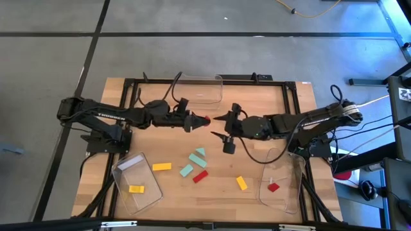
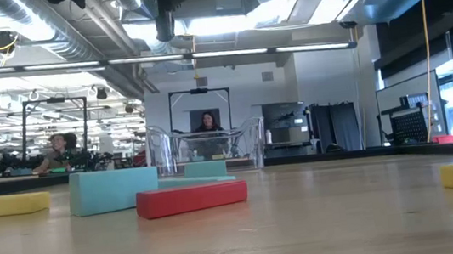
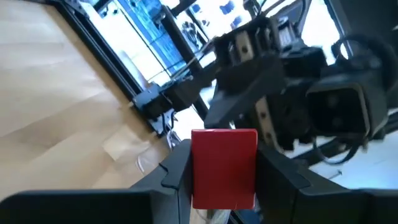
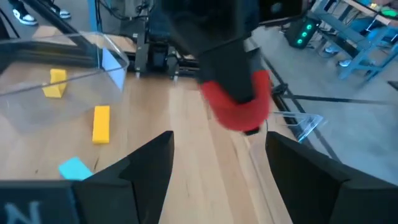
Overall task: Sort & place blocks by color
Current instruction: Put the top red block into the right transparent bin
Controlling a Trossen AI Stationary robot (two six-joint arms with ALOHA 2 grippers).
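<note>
**A:** Currently the left gripper (image 1: 200, 120) is pinching a red block (image 1: 206, 120) between its fingers (image 3: 177, 171), up off the table near the middle. Block end sticks out toward the other arm.

**B:** Right side?

**A:** Right gripper (image 1: 218, 126) has its fingers (image 4: 149, 165) spread, holding nothing, facing the left one tip to tip. Near, not touching the block.

**B:** Rest of the blocks?

**A:** Below the grippers on the table (image 1: 257, 102): two mint-green blocks (image 1: 197, 156) just beside each other, third mint-green block (image 1: 186, 171) near them, red bar (image 1: 200, 176) next to that. Yellow bar (image 1: 162, 166) to their left, yellow block (image 1: 241, 183) to their right.

**B:** Bins?

**A:** Left bin (image 1: 122, 174) holds one yellow block (image 1: 136, 188). Right bin (image 1: 297, 192) holds one red block (image 1: 273, 187). Far bin (image 1: 218, 80) at the table's back edge; empty.

**B:** Anyone behind?

**A:** Low view shows two people (image 2: 207, 122) seated in the room beyond the table.
</note>
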